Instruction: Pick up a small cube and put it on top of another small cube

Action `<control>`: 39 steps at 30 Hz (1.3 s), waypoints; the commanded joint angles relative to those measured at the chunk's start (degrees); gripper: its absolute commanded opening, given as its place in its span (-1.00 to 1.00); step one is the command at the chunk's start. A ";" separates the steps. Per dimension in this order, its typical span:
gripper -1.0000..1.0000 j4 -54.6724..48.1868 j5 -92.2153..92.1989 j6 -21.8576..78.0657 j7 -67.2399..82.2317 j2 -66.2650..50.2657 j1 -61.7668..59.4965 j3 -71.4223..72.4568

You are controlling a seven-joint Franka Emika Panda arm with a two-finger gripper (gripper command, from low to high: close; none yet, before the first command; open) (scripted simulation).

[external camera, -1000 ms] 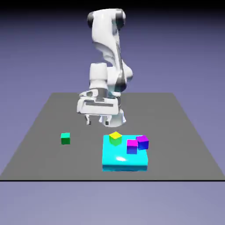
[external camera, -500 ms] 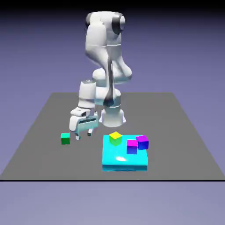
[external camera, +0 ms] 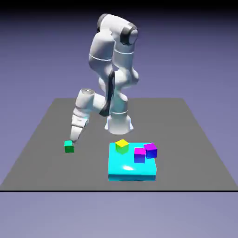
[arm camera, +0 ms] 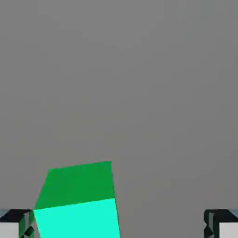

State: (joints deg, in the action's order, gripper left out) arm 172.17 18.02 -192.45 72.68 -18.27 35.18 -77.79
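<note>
The small cube [external camera: 69, 147], green-sided with a teal top, lies on the grey table toward the exterior view's left. My gripper [external camera: 72, 141] hangs just above it, tilted down from the upper right. In the hand view the small cube [arm camera: 76, 200] looms large at the bottom left, close to the left fingertip [arm camera: 16, 223], while the right fingertip [arm camera: 222, 223] stands far off to the right. The gripper [arm camera: 119, 225] is open with nothing held. On the cyan slab [external camera: 131, 167] rest a yellow-topped cube [external camera: 122, 146], a magenta-topped cube [external camera: 139, 154] and a purple cube [external camera: 150, 150].
The robot's white base [external camera: 119, 123] stands behind the slab. The grey table [external camera: 195, 153] ends in a front edge below the slab, and bare grey surface fills most of the hand view.
The arm has swung toward the exterior view's left and lowered, carrying the gripper from above the slab's back edge down to just over the small green cube. The cubes have not moved.
</note>
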 commanded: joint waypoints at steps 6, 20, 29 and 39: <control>0.00 -2.10 1.79 -3.87 -2.04 -4.91 -8.10 7.48; -1.00 -7.32 5.84 -12.94 -8.56 -16.01 -28.09 26.60; -1.00 -2.45 2.05 -4.47 -2.47 -5.64 -9.41 8.74; -1.00 -7.41 0.60 10.79 -12.70 5.13 2.27 6.33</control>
State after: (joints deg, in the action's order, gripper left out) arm 164.77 18.61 -181.61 60.00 -13.14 37.45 -71.47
